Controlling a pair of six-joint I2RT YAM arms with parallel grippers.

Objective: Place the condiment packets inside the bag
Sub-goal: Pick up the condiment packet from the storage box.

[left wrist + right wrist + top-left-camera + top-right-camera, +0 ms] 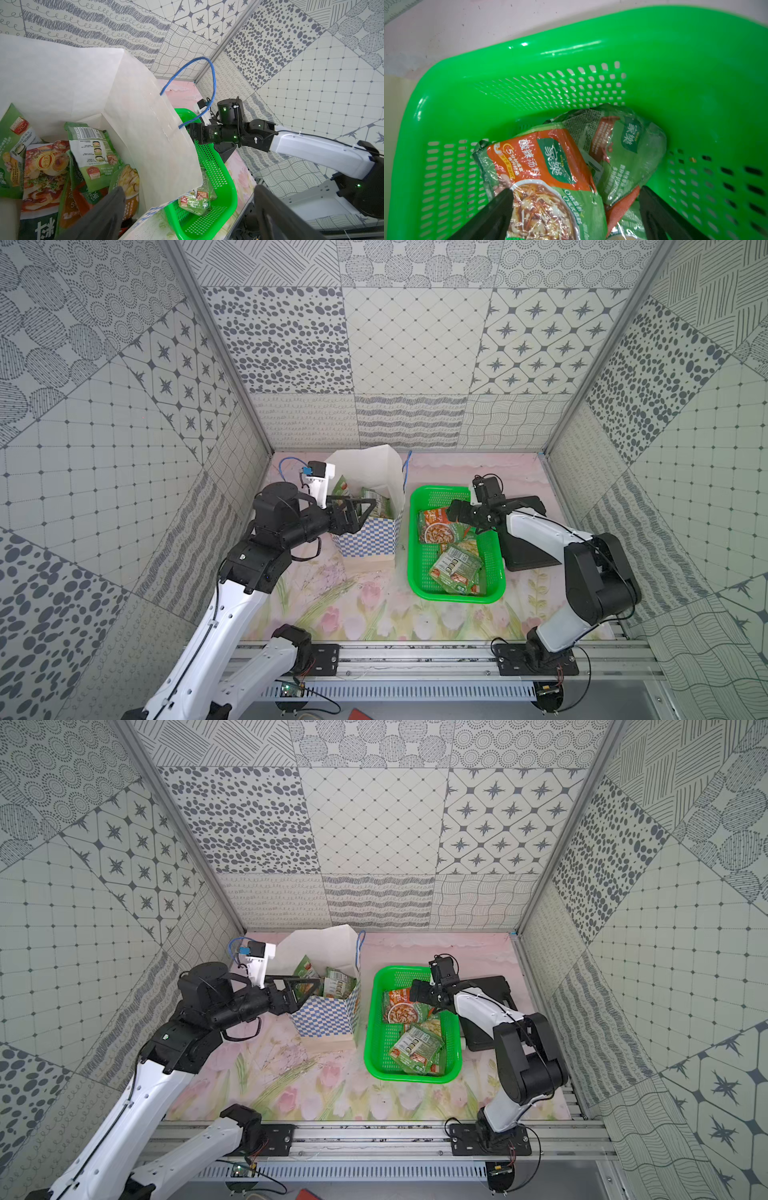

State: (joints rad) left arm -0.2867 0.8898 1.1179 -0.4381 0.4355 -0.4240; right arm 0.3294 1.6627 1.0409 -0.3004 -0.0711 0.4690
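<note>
The left gripper (368, 510) is seen spread, empty, over the bag (365, 472); the right gripper (576, 189) is spread wide over packets (550, 176) in the basket (591, 54).

Left pincer (189, 188) spread wide, empty; right pincer (576, 190) likewise.

Bright, even light; glare on the basket rim (525, 44); fingers (492, 216) blurred

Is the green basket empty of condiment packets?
No, several condiment packets lie in the green basket in both top views.
</note>
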